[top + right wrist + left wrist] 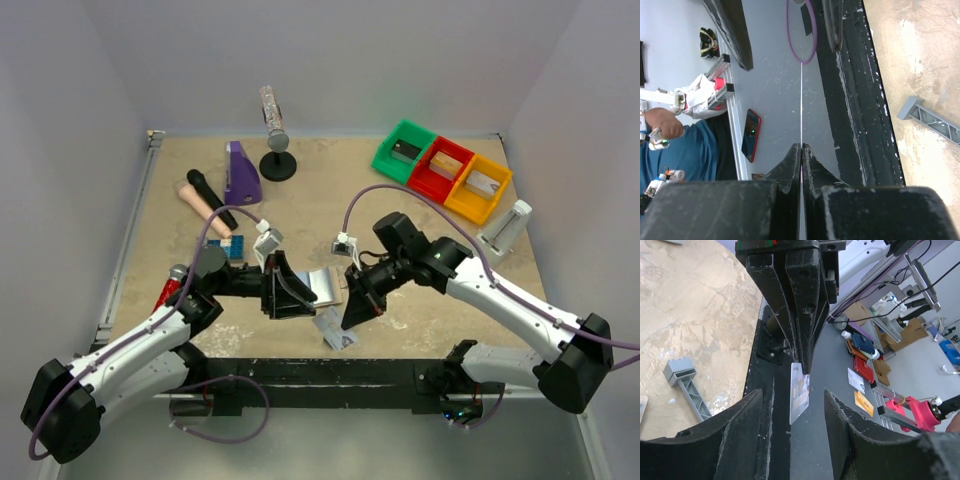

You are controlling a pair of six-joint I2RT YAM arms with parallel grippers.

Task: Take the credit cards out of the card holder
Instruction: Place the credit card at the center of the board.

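While your right gripper (801, 147) pinches a thin pale grey credit card (799, 400) edge-on, jaws fully closed, your left gripper (793, 391) stands part open astride it, neither finger touching. The flat grey bifold card holder (326, 284) lies on the tan table (330, 200) between both grippers.

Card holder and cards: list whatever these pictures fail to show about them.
1. Card holder, top view: the left gripper and right gripper partly cover it, so any cards inside are hidden.
2. Held card, right wrist view: seen edge-on, face unseen.
3. Loose cards, top view: too small to count.
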